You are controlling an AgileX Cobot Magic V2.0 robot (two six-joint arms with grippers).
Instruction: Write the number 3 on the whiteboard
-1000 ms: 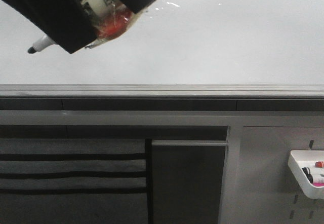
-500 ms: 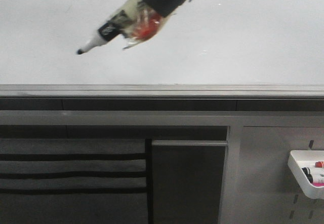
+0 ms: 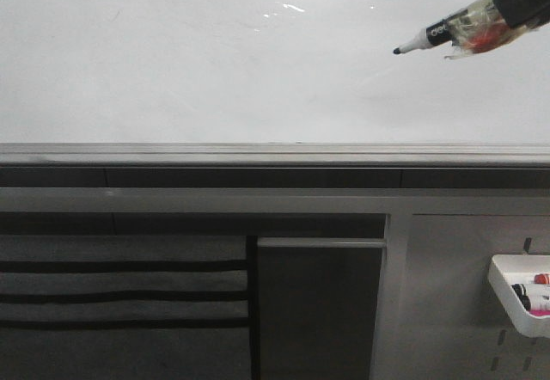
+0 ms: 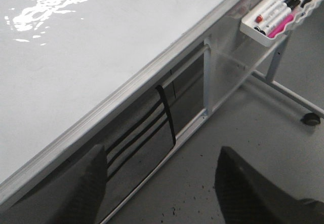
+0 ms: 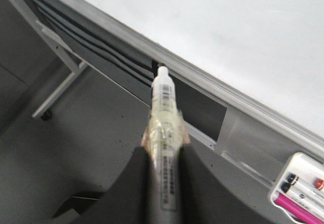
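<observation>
Marker [image 3: 425, 38] in your right gripper [image 5: 164, 148] reaches in from the upper right of the front view, its black tip aimed left and slightly down in front of the whiteboard [image 3: 215, 62]. You cannot tell from this angle whether the tip touches the surface. The gripper's two dark fingers [image 5: 197, 183] are closed against the marker's barrel, which is wrapped in clear tape with a patch of red showing through; in the right wrist view the barrel runs straight out between them, its printed label facing the camera.

The whiteboard fills the upper half of the front view, glossy and white, with a band of glare along its top edge. No stroke of the number 3 shows anywhere on it. A grey metal edge rail [image 3: 275, 152] runs along the board's lower side, and below it stands a grey panelled cabinet [image 3: 318, 303].

Your left gripper [image 4: 162, 188] hangs off the board's edge, over the grey floor beside the stand. Its two dark fingers [image 4: 88, 183] are spread well apart and hold nothing.

A small white marker tray [image 3: 516, 294] hangs at the lower right of the stand, holding several capped markers, among them red, black and pink ones. In the left wrist view a caster wheel [image 4: 310, 118] rests on the floor just beyond the tray.
</observation>
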